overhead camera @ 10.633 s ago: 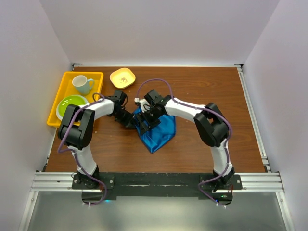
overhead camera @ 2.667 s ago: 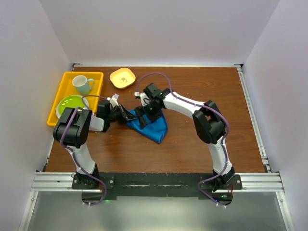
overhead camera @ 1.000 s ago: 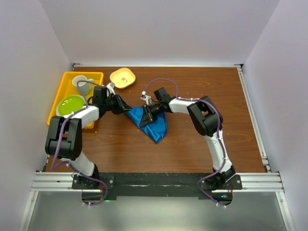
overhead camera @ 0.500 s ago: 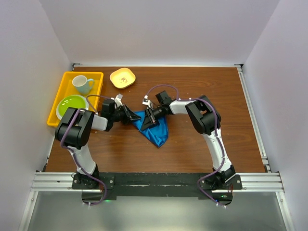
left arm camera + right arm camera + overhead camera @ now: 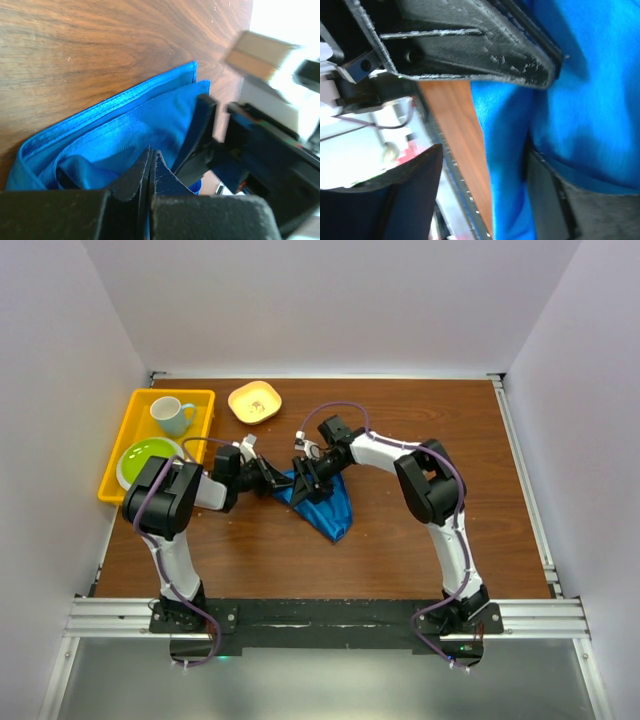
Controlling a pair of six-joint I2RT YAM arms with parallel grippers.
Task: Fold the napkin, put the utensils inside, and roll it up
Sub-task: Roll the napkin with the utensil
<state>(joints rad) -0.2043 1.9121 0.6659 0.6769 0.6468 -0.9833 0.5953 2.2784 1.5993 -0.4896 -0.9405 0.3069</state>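
Observation:
The royal-blue napkin (image 5: pixel 326 506) lies folded into a narrow wedge on the brown table, its wide end at the two grippers. My left gripper (image 5: pixel 274 483) is at its left corner; in the left wrist view its jaws (image 5: pixel 151 157) are pressed together with a sliver of blue cloth (image 5: pixel 135 130) between them. My right gripper (image 5: pixel 304 479) is at the napkin's top edge, facing the left one. In the right wrist view it (image 5: pixel 485 150) is open, with cloth (image 5: pixel 585 100) draped over one finger. The utensil is hidden.
A yellow tray (image 5: pixel 137 400) at the far left holds a light-blue mug (image 5: pixel 172 415) and a green plate (image 5: pixel 148 457). A small yellow bowl (image 5: pixel 254 401) stands behind the grippers. White walls close the table on three sides.
One second ago my left gripper was already at the napkin's left corner; it is still there. The right wrist has shifted slightly away from me, and the napkin has bunched narrower.

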